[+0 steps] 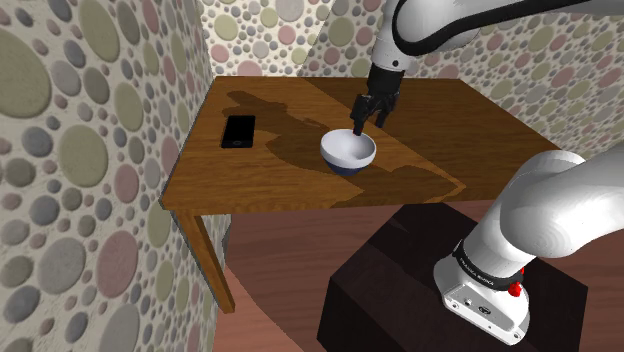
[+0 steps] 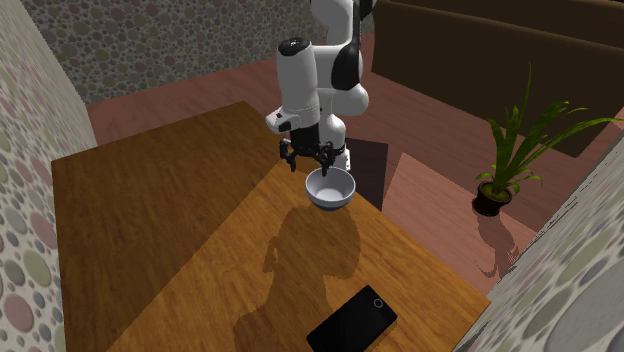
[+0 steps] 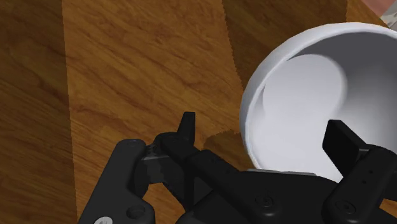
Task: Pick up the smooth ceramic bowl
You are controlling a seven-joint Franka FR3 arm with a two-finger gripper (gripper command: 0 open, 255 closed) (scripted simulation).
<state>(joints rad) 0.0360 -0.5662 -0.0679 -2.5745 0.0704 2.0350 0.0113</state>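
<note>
A white bowl with a dark underside stands upright on the wooden table, near the edge closest to the stand. My black gripper hangs just above the bowl's rim on the shoulder view's right side, pointing down. In the wrist view the gripper is open and straddles the rim of the bowl: one fingertip is over the wood outside, the other over the bowl's hollow. Neither finger touches the rim. From the second exterior view the gripper sits over the bowl.
A black phone lies flat on the table, toward the wall; the phone is well away from the bowl. Pebble-patterned walls border the table on two sides. A potted plant stands on the floor, and the dark stand is beside the table.
</note>
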